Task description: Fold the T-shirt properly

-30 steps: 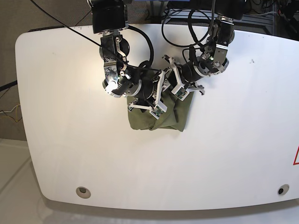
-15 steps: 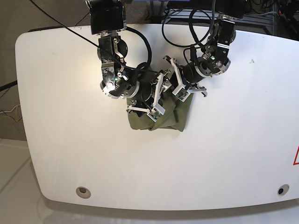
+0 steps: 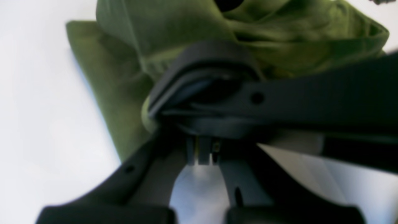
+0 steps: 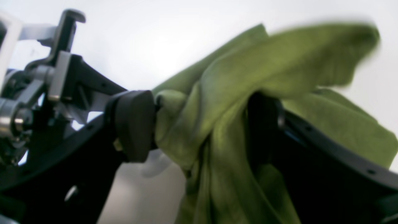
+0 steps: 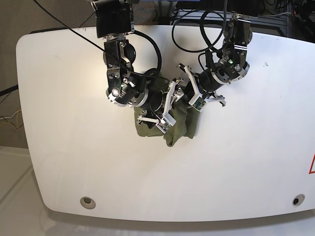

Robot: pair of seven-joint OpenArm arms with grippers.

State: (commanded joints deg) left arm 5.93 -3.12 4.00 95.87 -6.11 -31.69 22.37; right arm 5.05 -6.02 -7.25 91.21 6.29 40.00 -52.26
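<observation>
T-shirt (image 5: 179, 129) amid broad white table (image 5: 236, 162)

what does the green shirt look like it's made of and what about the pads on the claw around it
The olive-green T-shirt looks like soft matte knit cotton: it bunches into rounded, limp folds with a slightly fuzzy, shine-free surface. The right claw is open around it; its black pads look like dull rubber or moulded plastic, smooth and rounded. The blur leaves that open.
</observation>
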